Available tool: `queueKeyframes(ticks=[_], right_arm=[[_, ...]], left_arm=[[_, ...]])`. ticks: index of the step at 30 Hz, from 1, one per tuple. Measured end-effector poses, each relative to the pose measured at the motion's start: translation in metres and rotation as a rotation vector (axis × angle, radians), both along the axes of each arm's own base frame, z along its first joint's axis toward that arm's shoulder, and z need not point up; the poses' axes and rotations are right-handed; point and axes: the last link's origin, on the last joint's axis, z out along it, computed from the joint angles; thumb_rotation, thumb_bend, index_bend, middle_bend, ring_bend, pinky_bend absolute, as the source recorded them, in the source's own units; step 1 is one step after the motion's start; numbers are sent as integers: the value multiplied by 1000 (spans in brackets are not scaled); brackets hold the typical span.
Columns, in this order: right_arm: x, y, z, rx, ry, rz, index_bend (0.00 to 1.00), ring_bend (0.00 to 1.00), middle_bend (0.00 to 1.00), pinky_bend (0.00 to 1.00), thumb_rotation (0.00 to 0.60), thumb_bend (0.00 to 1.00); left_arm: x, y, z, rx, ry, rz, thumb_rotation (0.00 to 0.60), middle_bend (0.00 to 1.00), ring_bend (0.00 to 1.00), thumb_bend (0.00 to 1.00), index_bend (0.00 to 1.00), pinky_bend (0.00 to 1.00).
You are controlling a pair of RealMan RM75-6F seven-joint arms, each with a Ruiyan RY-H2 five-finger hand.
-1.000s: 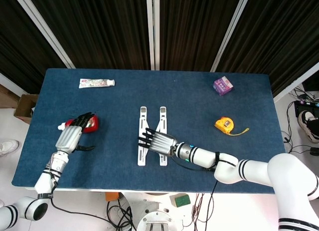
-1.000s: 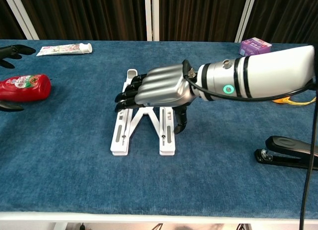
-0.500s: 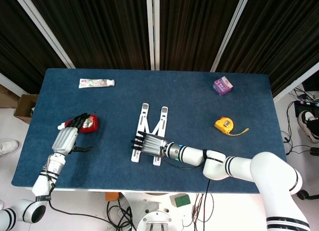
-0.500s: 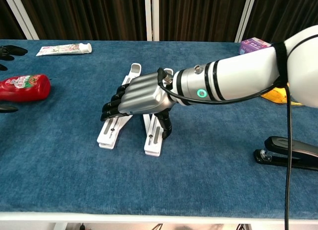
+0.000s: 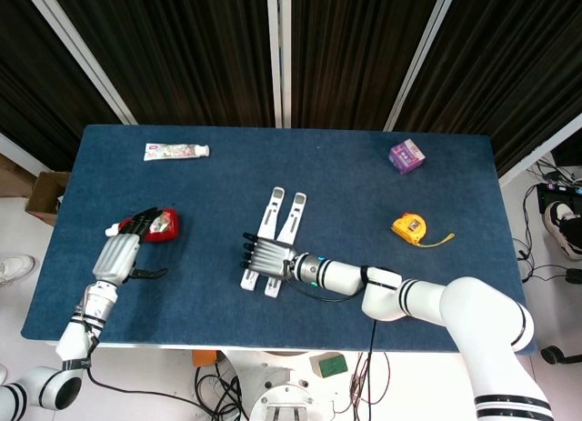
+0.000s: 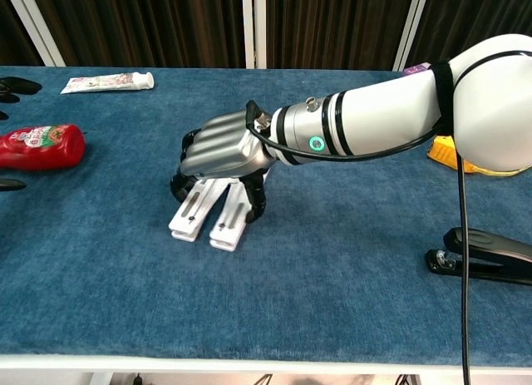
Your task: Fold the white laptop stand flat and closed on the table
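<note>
Laptop stand (image 5: pixel 277 230) legs squeezed together by right robot hand (image 5: pixel 265 257)

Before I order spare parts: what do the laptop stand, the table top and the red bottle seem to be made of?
Laptop stand: probably white-painted metal or hard plastic; smooth, flat, rigid bars, the robot hand around them. Table top: blue fabric or felt, matte with a fuzzy nap. Red bottle: likely glossy plastic, judging by its sheen and printed label.

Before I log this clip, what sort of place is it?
Probably a robot lab or data-collection studio: a blue cloth-covered table set before dark curtains, loose cables on the floor beneath, and unrelated props like a toothpaste tube and tape measure.
</note>
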Motion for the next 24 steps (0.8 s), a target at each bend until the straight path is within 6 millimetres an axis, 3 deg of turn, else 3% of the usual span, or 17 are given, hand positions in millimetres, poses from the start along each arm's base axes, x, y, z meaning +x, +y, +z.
queueKeyframes(ticks=[5,8,10,12,14,18,24], right_arm=[[-1,-1,5,-1,-48,13,535,349,486,269,600,332],[-7,0,8,3,-69,8,535,343,486,270,600,331],[-13,2,9,12,-70,-9,419,249,396,206,600,282],[-17,4,11,19,-69,-27,150,67,198,68,600,189],[-22,7,15,23,-79,-58,24,6,106,11,600,163],[-37,17,33,13,-168,-153,0,0,63,0,600,150],[-83,27,99,-151,-382,-332,0,0,100,2,600,157]], left_arm=[[0,-1,2,6,4,-5,600,17,33,15,51,136],[0,-1,4,11,18,-9,600,18,33,15,51,136],[-1,-1,6,18,36,-13,600,18,33,15,51,136],[-2,-1,9,28,67,-18,600,17,33,14,51,136],[-4,-1,15,41,110,-22,600,18,33,14,51,136],[-12,-5,33,76,204,-19,600,18,33,14,51,136],[-29,-24,70,143,295,28,600,18,33,13,53,136]])
